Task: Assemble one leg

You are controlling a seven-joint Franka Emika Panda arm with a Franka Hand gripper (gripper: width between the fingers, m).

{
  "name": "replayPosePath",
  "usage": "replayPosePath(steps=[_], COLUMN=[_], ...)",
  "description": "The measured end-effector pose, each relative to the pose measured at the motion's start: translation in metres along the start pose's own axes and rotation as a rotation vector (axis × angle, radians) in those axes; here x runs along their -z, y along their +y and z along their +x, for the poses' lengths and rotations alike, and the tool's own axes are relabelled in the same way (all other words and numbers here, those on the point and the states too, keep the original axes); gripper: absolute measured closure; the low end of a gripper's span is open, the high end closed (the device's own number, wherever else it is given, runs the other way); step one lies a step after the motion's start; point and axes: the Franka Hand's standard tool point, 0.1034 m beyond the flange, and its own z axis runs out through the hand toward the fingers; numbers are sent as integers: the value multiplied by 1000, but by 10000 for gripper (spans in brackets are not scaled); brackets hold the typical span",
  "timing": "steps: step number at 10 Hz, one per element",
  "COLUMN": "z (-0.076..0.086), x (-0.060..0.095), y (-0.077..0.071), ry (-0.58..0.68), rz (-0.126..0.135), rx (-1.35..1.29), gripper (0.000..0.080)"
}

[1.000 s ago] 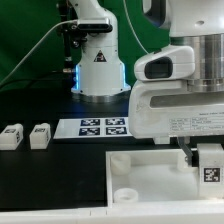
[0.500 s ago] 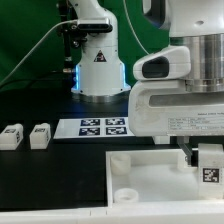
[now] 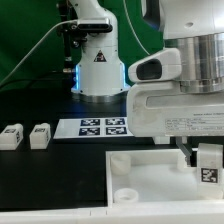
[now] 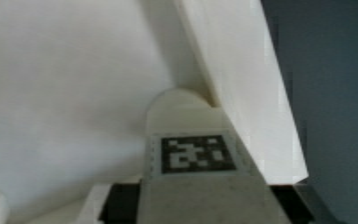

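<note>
My gripper (image 3: 207, 160) is at the exterior view's right, shut on a leg (image 3: 209, 173), a small white block with a black-and-white tag. It holds the leg upright over the right part of the large white panel (image 3: 150, 170). In the wrist view the leg (image 4: 197, 150) stands between my dark fingers (image 4: 126, 202), its tip close to the panel's edge ridge (image 4: 202, 60). Whether the tip touches the panel I cannot tell. Two more legs (image 3: 12, 137) (image 3: 40, 135) lie on the table at the exterior view's left.
The marker board (image 3: 100, 127) lies behind the panel. A round corner socket (image 3: 127, 194) shows at the panel's near left corner. The robot base (image 3: 97, 70) stands at the back against a green backdrop.
My gripper has turned slightly in place. The leg stays in my grip over the panel.
</note>
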Motion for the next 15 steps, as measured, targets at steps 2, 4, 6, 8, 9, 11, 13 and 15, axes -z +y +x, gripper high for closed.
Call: replayPosePath(steps=[2,4,6,8,9,11,13,15], z=[-1,-1,-1,-1,-1,-1,-1,-1], x=[0,0,0,-1,-1,-1,-1,-1], y=[-1,0,0,0,0,0,0,0], ry=[1,1,0,0,0,-1,-1,-1], rz=[-6,-5,-6,-6,-6,-6,-6,-6], rx=[-1,-2,-2,-2,-2,-2,-2,-2], gripper=[507,506,413,189,189,151,150,150])
